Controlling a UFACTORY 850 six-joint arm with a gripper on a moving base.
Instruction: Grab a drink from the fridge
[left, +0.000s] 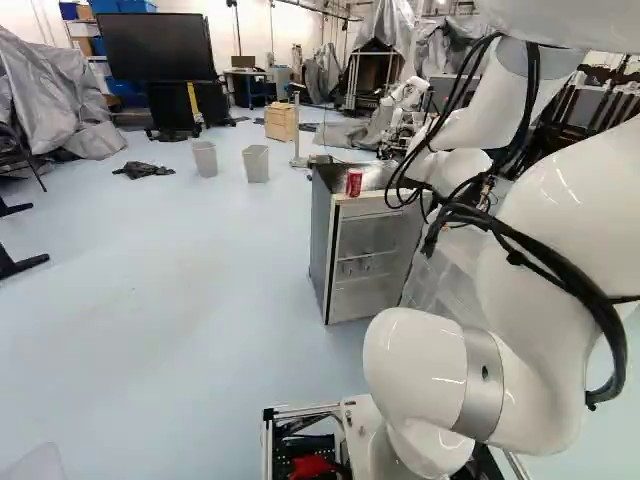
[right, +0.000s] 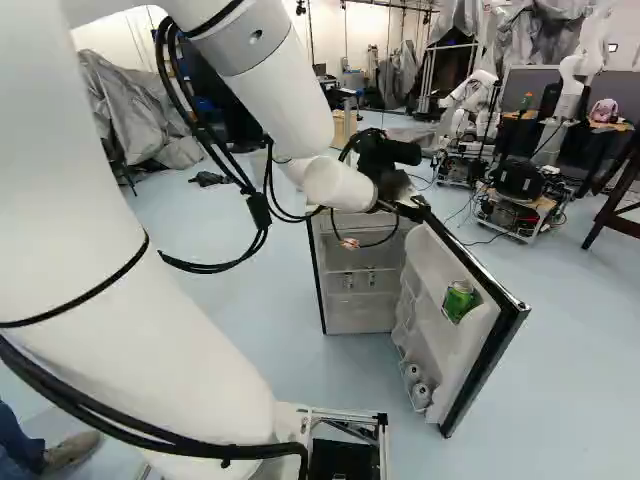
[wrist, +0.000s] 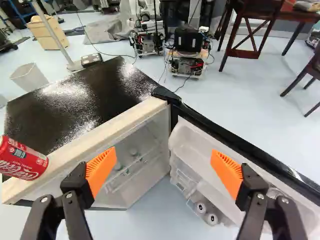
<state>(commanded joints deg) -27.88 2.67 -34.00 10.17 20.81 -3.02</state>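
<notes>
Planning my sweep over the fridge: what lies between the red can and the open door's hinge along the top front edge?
Nothing: the wrist view shows the white front edge bare from the red can to the hinge.

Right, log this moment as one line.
gripper: open, nothing held | fridge door: open | red can: atop fridge | green can: on door shelf | drink: not yet grasped

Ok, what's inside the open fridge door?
The fridge door holds a green can high up and two pale round items low down. Whatever lies beneath those is covered.
</notes>
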